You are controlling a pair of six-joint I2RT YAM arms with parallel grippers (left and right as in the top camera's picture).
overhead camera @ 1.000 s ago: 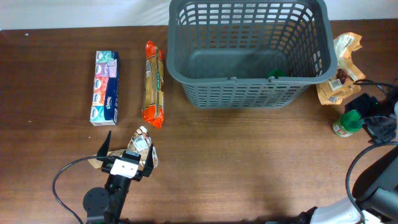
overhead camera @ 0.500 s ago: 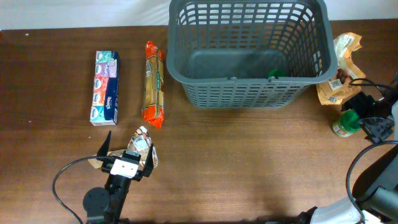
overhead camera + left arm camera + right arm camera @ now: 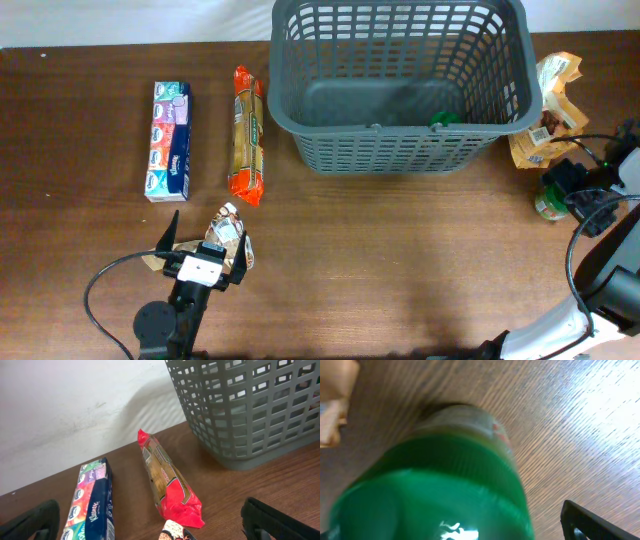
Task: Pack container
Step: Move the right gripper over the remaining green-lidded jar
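The dark gray container [image 3: 400,150] stands at the back of the table, and its slotted wall [image 3: 250,410] also shows in the left wrist view. My left gripper [image 3: 208,243] is open near the front left. A small printed pouch [image 3: 228,236] lies below its fingers [image 3: 30,520], and only the pouch's tip [image 3: 175,535] shows in the wrist view. My right gripper [image 3: 568,190] is open at the far right, down over a green-capped bottle [image 3: 546,206]. The green cap [image 3: 430,490] fills the right wrist view, with one finger [image 3: 592,522] beside it.
A Kleenex tissue pack [image 3: 170,155] and a long red cracker pack [image 3: 247,135] lie left of the container. A crumpled brown snack bag [image 3: 548,110] sits right of it, just behind the bottle. Something small and green [image 3: 440,121] shows inside the container by its front wall.
My right gripper has moved left over the green-capped bottle and now covers its cap in the overhead view. The left arm and the other items have not moved.
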